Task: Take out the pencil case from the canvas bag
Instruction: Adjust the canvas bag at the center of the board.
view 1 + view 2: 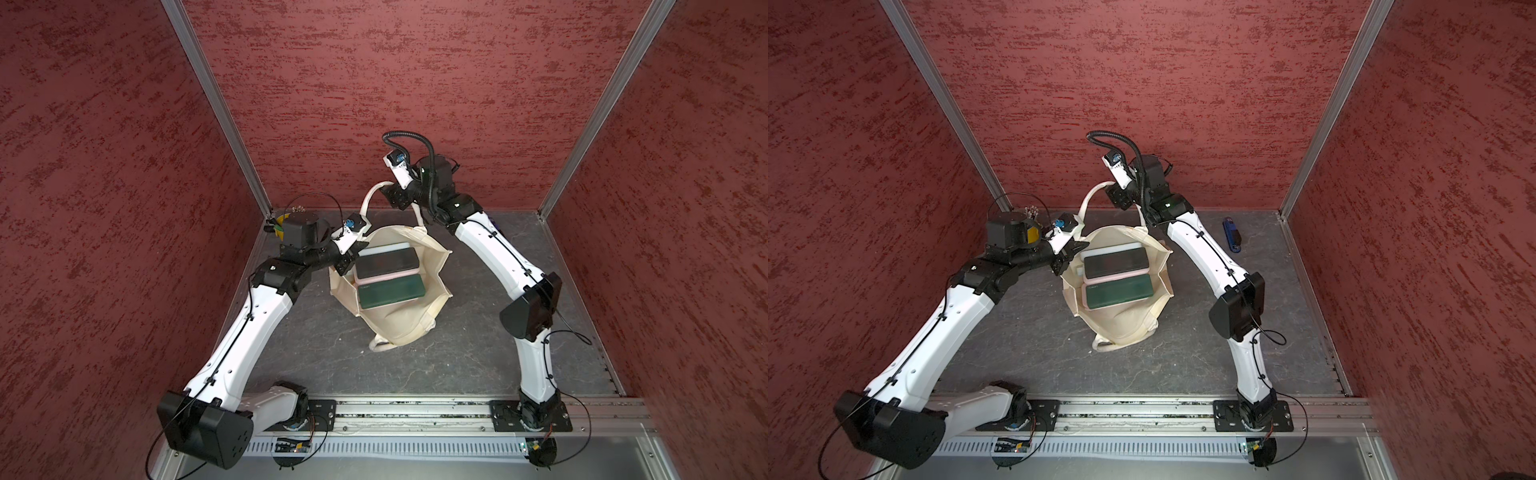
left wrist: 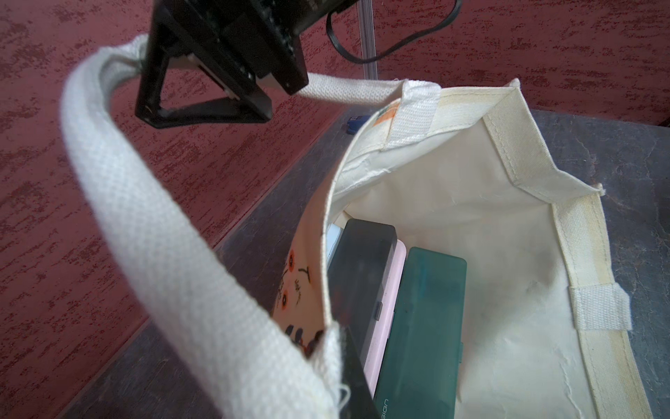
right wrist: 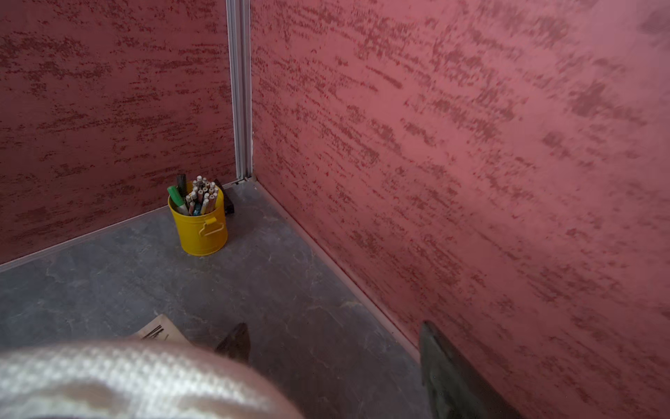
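- Canvas bag [image 1: 415, 324] mid-table, open; green pencil case [image 1: 390, 293] inside.
- L gripper [image 1: 348, 266] pinches bag rim.
- R wrist view: R gripper [image 3: 333, 348] jaws spread by handle [image 3: 127, 377]; yellow bucket [image 3: 201, 232] plain, half-hidden in top views.

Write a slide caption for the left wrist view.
Open canvas bag holding a black case, a pink case and a green case; its white handle reaches the right hand.
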`<state>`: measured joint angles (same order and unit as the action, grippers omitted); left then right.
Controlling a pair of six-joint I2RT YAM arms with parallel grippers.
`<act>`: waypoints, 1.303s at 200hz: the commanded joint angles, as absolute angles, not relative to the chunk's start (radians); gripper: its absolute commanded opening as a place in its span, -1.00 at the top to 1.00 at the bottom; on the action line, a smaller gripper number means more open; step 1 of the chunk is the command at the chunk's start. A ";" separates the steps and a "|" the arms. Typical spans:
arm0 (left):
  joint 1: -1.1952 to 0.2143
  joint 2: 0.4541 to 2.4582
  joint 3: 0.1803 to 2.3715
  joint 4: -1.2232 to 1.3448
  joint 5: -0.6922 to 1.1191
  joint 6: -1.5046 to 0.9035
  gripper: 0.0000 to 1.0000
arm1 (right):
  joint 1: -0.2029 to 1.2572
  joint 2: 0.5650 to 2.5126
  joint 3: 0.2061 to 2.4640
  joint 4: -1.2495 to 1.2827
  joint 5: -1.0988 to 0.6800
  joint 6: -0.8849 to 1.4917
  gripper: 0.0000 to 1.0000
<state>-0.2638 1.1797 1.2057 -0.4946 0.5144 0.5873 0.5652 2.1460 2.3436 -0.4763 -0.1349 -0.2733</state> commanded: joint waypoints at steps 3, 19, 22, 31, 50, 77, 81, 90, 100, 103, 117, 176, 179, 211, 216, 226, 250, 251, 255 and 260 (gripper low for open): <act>-0.276 1.146 1.201 -0.346 0.549 0.564 1.00 | 0.553 2.201 2.485 -0.711 -0.160 -0.199 -0.50; -0.276 1.144 1.199 -0.338 0.539 0.552 1.00 | 0.552 2.183 2.489 -0.725 -0.128 -0.172 -0.52; -0.276 1.145 1.200 -0.338 0.539 0.550 1.00 | 0.552 2.176 2.489 -0.727 -0.124 -0.167 -0.52; -0.276 1.147 1.200 -0.339 0.537 0.546 1.00 | 0.552 2.155 2.487 -0.730 -0.117 -0.152 -0.54; -0.276 1.154 1.197 -0.336 0.531 0.532 1.00 | 0.553 2.099 2.474 -0.724 -0.134 -0.127 -0.56; -0.275 1.164 1.195 -0.331 0.534 0.522 1.00 | 0.555 2.009 2.393 -0.683 -0.168 -0.110 -0.58; -0.276 1.165 1.194 -0.330 0.535 0.521 1.00 | 0.555 1.995 2.378 -0.675 -0.172 -0.112 -0.58; -0.276 1.167 1.192 -0.325 0.537 0.518 1.00 | 0.558 1.965 2.341 -0.662 -0.187 -0.123 -0.59; -0.276 1.170 1.192 -0.321 0.538 0.515 1.00 | 0.561 1.933 2.298 -0.648 -0.208 -0.147 -0.60; -0.276 1.170 1.193 -0.320 0.539 0.515 1.00 | 0.563 1.921 2.282 -0.641 -0.211 -0.153 -0.60; -0.276 1.175 1.195 -0.321 0.540 0.512 1.00 | 0.568 1.871 2.197 -0.609 -0.220 -0.182 -0.61; -0.275 1.189 1.197 -0.330 0.539 0.518 1.00 | 0.571 1.598 1.679 -0.370 -0.280 -0.323 -0.58; -0.275 1.189 1.198 -0.330 0.540 0.518 1.00 | 0.570 1.590 1.666 -0.366 -0.280 -0.326 -0.57; -0.275 1.189 1.201 -0.330 0.543 0.515 1.00 | 0.575 1.571 1.585 -0.368 -0.275 -0.341 -0.47; -0.275 1.186 1.203 -0.330 0.544 0.515 1.00 | 0.575 1.574 1.579 -0.369 -0.264 -0.342 -0.41; -0.275 1.185 1.203 -0.330 0.544 0.514 1.00 | 0.577 1.583 1.582 -0.379 -0.245 -0.345 -0.21; -0.273 1.183 1.211 -0.344 0.540 0.515 1.00 | 0.578 1.603 1.612 -0.407 -0.232 -0.353 -0.20; -0.273 1.182 1.212 -0.345 0.540 0.515 1.00 | 0.578 1.602 1.612 -0.406 -0.232 -0.352 -0.20; -0.273 1.184 1.216 -0.350 0.539 0.515 1.00 | 0.578 1.600 1.612 -0.403 -0.237 -0.350 -0.25; -0.273 1.188 1.221 -0.356 0.538 0.515 1.00 | 0.579 1.594 1.611 -0.395 -0.244 -0.346 -0.29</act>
<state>-0.2649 1.1915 1.1835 -0.4179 0.4965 0.5205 0.5755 1.5951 1.5955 -0.3931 -0.2588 -0.3237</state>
